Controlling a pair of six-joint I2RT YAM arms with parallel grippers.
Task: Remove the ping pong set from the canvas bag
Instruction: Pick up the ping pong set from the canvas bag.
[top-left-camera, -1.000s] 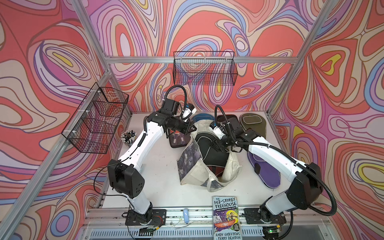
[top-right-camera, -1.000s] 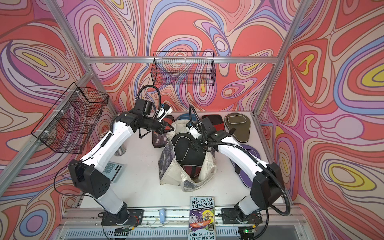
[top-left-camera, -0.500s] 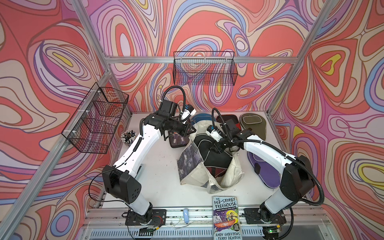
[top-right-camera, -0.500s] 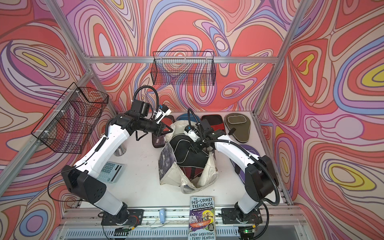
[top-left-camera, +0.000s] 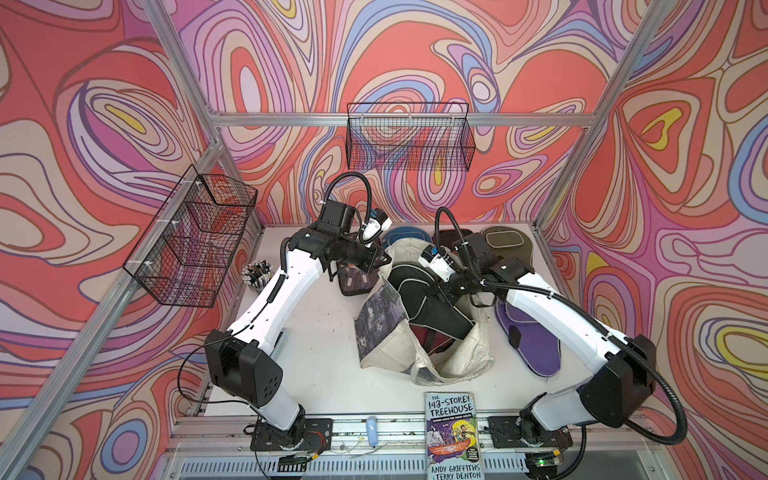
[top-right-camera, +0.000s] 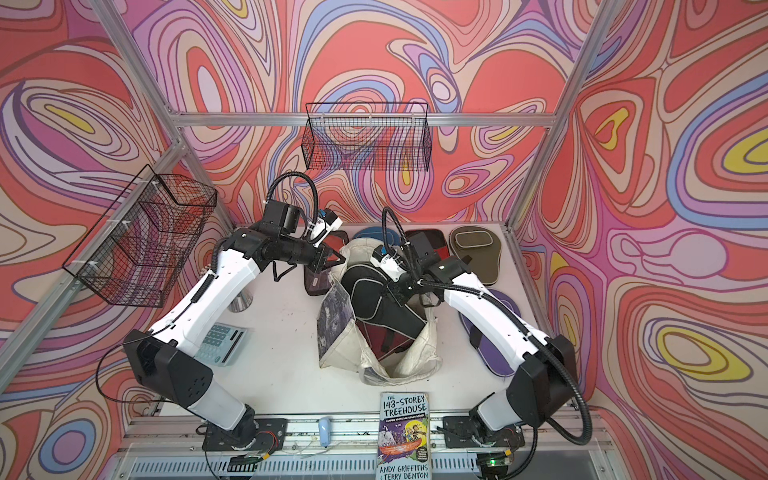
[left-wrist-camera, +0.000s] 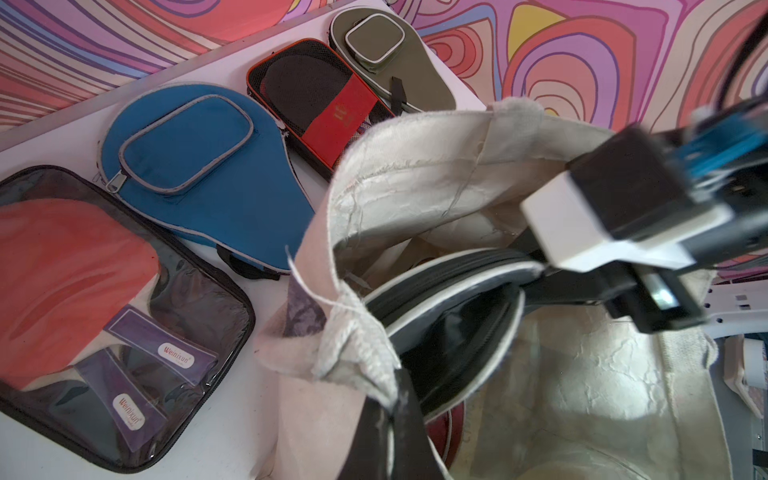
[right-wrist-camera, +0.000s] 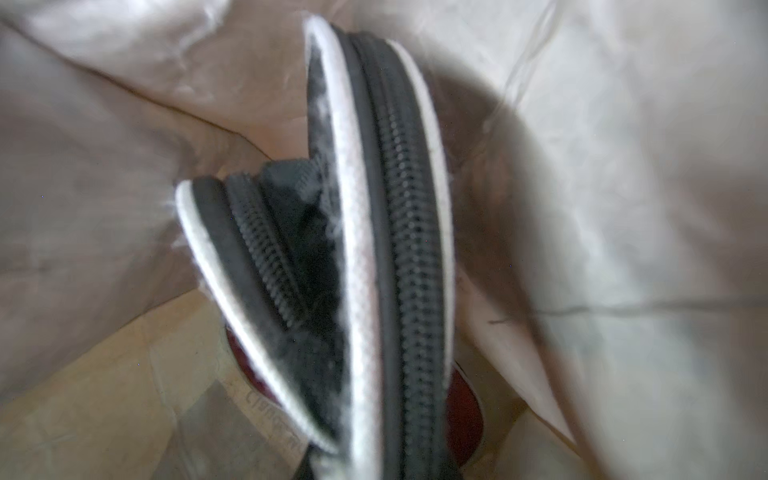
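Note:
The cream canvas bag (top-left-camera: 440, 357) lies open mid-table. My left gripper (left-wrist-camera: 388, 436) is shut on the bag's rim (left-wrist-camera: 357, 357) and holds it up. A black paddle case (top-left-camera: 424, 299) with white piping sticks out of the bag. My right gripper (right-wrist-camera: 382, 465) is shut on the black case's zip edge (right-wrist-camera: 395, 249). A maroon case (right-wrist-camera: 465, 411) lies beneath it inside the bag. On the table outside are a blue case (left-wrist-camera: 199, 166), a black-and-red pack (left-wrist-camera: 320, 104), an olive case (left-wrist-camera: 386, 62), a clear pack with a red paddle (left-wrist-camera: 104, 291) and a purple case (top-left-camera: 528, 332).
A paperback book (top-left-camera: 453, 436) lies at the front edge. A cup of pens (top-left-camera: 257, 274) stands at the left and a calculator (top-right-camera: 218, 338) lies under my left arm. Wire baskets (top-left-camera: 195, 241) (top-left-camera: 409, 137) hang on the left and back walls.
My right gripper has closed from open onto the black case's edge. The right arm has risen slightly and drawn a little to the right. My left gripper keeps its hold on the rim.

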